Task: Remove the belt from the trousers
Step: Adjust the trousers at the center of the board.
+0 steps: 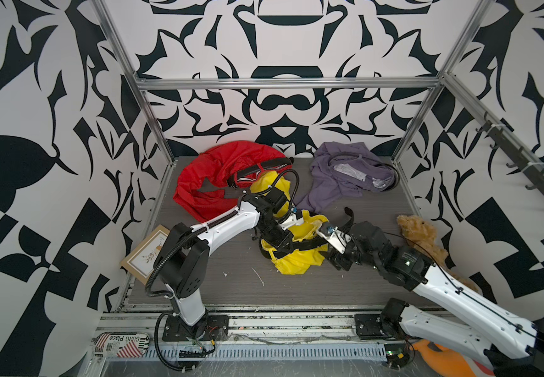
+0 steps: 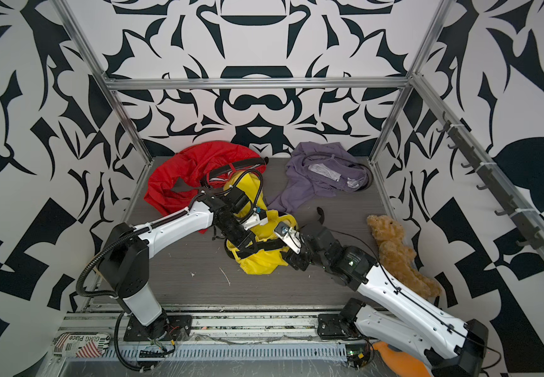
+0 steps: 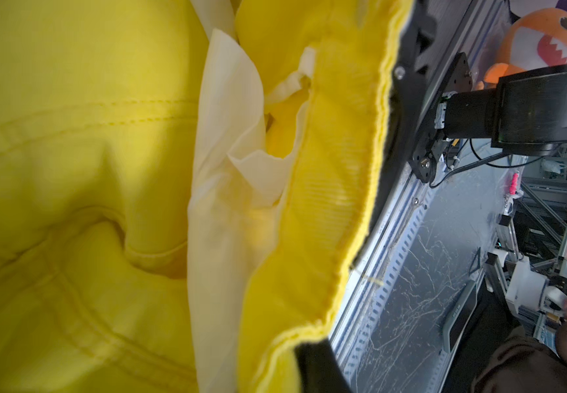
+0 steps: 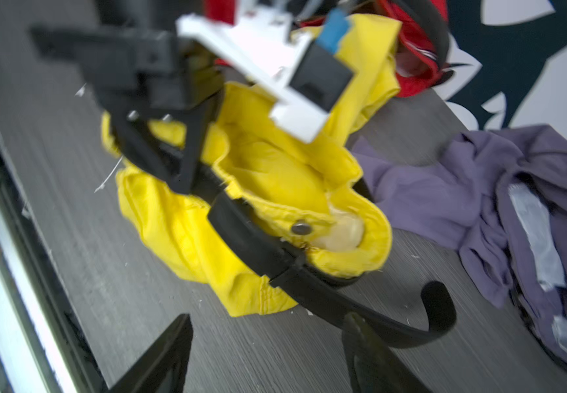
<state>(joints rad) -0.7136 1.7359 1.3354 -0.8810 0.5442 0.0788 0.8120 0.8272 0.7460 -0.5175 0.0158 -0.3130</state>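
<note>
Yellow cotton trousers (image 3: 105, 170) lie heaped on the grey wood-grain table (image 1: 231, 287), flat black belt (image 4: 248, 234) threaded round the waistband, free end curling up. Left gripper (image 4: 181, 182) is clamped tight on that waistband. Right gripper (image 4: 270, 318) gapes wide beside the belt's loose end, holding nothing. One printed tin case (image 1: 120, 348) lies closed, contents hidden. Garments: three, with crumpled red garment (image 1: 212, 176) and purple garment (image 1: 339, 186). Plush toys: two, brown bear (image 1: 424, 238) and orange toy (image 1: 444, 359).
</note>
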